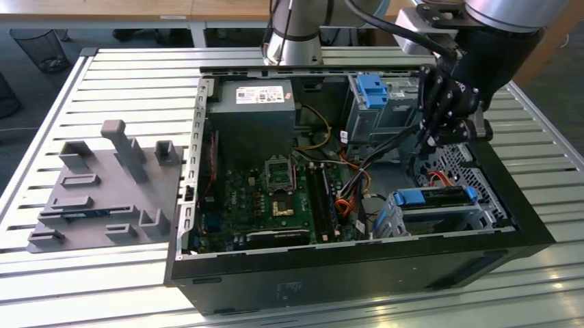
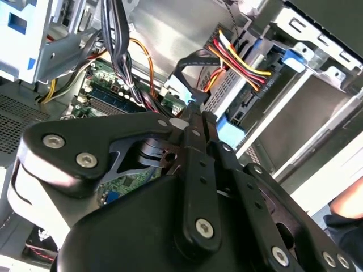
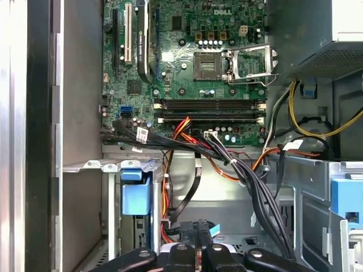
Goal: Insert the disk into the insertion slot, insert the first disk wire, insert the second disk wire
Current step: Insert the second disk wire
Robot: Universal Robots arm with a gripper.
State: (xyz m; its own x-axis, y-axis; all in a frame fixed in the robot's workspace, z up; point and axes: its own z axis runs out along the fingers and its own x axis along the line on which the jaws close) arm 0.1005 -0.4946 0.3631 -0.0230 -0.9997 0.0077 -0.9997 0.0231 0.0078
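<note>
Blue-framed disk (image 1: 436,197) already sits in the insertion slot (image 1: 438,215), at about 4 o'clock in the open PC case (image 1: 365,273) on the slatted desk (image 1: 119,82) in the exterior view. Disk lies flat, long axis running across the case toward 3 o'clock. Pincer (image 1: 436,140) hangs just above it, near 2 o'clock; in the second wrist view its fingers (image 2: 195,122) are pressed together on a black cable (image 2: 184,71), red-yellow wires (image 2: 241,62) beside it.
</note>
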